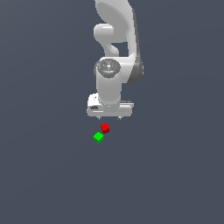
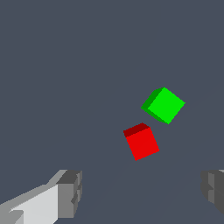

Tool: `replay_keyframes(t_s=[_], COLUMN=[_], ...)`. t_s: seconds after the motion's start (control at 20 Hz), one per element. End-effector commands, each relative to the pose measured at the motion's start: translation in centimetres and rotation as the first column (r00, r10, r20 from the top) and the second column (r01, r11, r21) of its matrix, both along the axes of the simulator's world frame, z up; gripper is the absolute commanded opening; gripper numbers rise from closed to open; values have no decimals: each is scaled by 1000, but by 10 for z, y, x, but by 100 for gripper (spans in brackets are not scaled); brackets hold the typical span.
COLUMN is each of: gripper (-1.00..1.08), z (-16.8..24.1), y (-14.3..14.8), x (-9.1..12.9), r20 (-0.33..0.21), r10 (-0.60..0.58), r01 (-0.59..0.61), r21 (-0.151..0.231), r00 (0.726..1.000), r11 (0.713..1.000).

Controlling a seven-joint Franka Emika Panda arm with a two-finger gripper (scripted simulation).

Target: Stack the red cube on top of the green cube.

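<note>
The red cube (image 1: 105,128) lies on the grey floor just below the gripper in the exterior view. The green cube (image 1: 98,137) lies right beside it, lower and toward the exterior view's left, the two nearly touching at a corner. Both show in the wrist view, the red cube (image 2: 141,141) nearer the fingers and the green cube (image 2: 163,105) beyond it. My white gripper (image 1: 109,117) hangs above the floor, behind the red cube, open and empty. Its grey fingertips (image 2: 70,193) stand wide apart in the wrist view.
The white arm (image 1: 114,52) rises behind the cubes. The floor (image 1: 175,175) is a plain dark grey surface with no other objects in view.
</note>
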State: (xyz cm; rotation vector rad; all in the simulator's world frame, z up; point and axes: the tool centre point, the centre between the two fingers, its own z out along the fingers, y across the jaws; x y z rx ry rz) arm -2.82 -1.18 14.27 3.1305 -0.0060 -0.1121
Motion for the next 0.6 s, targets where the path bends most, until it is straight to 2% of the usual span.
replay_keyframes(t_s=[0.0,0.55], gripper=[100,100], z=[0,-14], y=[0,-5], x=[0,-4], r20=[0,13], r10=[0,78], r01=[0,-78], r21=[0,4], r00=[1000,997], r11=[1000,997])
